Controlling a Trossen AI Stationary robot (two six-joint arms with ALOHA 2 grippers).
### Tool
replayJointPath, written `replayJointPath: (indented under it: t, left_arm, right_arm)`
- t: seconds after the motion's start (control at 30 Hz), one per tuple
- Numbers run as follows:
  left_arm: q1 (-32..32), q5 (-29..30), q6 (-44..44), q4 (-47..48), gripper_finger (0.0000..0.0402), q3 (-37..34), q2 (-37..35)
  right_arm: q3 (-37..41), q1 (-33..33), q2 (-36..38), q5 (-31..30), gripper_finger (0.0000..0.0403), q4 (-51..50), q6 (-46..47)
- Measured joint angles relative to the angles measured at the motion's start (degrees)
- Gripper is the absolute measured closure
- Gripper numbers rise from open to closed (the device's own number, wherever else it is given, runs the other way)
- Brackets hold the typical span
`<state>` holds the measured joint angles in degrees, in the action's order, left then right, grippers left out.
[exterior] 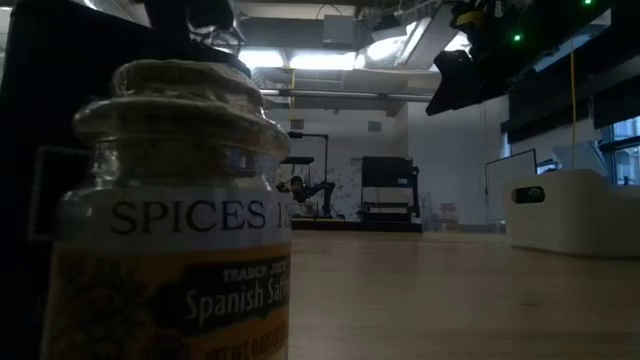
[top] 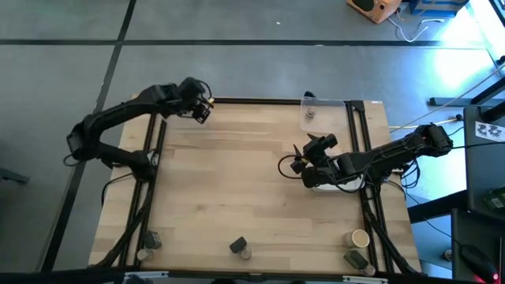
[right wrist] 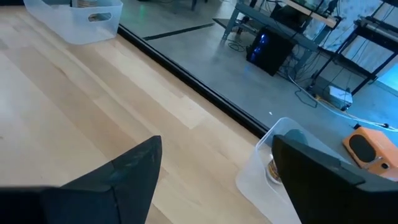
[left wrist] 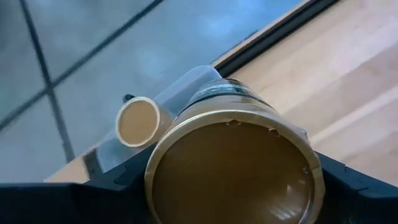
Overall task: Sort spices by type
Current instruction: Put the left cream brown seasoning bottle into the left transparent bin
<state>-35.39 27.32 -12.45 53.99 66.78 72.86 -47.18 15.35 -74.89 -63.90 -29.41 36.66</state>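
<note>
We see the left gripper [top: 201,109] at the desk's [top: 237,181] far left corner, jaws clenched on a tan cylinder [left wrist: 233,168], seen end-on in the left wrist view w/ a clear tray [left wrist: 180,99] just beyond it holding another pale-topped cylinder [left wrist: 138,121]. Right gripper [top: 304,154] hangs over the desk's right half, near a white dish [top: 339,185]; jaws released, nothing btwn them. A 2nd clear tray [top: 325,113] at the far edge holds a small jar [top: 310,113]. Rest of the spices sit along the near edge: two at the left corner [top: 147,246], a dark pack plus jar mid-edge [top: 240,248], a pale-topped cylinder [top: 360,237] and dark pack [top: 357,259] at right. In the low view a saffron jar [exterior: 170,220] fills the foreground.
</note>
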Motion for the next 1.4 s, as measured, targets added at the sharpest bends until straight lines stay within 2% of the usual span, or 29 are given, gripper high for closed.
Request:
replayJointPath:
  t: [0.2, 0.37, 0.83, 1.13, 1.4]
  left_arm:
    - [-6.8, -3.5, 3.0, -4.3, 0.0133, -3.0, 2.2]
    - [-8.9, -7.5, 3.7, -7.3, 0.0133, -4.7, 4.5]
    - [-11.4, -7.2, 3.7, -13.6, 0.0133, -7.5, 11.7]
    - [-11.6, -7.3, 3.8, -14.5, 0.0132, -7.6, 15.2]
    - [-11.6, -6.3, 3.6, -14.8, 0.0107, -7.6, 15.9]
  right_arm:
    - [0.0, 0.0, 0.0, -0.1, 0.0100, 0.0, -1.0]
    - [0.0, 0.0, 0.0, -1.1, 0.0100, 0.0, -1.0]
    - [0.0, 0.0, 0.0, -1.1, 0.0100, 0.0, -1.0]
    - [0.0, 0.0, 0.0, -1.0, 0.0100, 0.0, -1.0]
    - [0.0, 0.0, 0.0, -1.0, 0.0100, 0.0, -1.0]
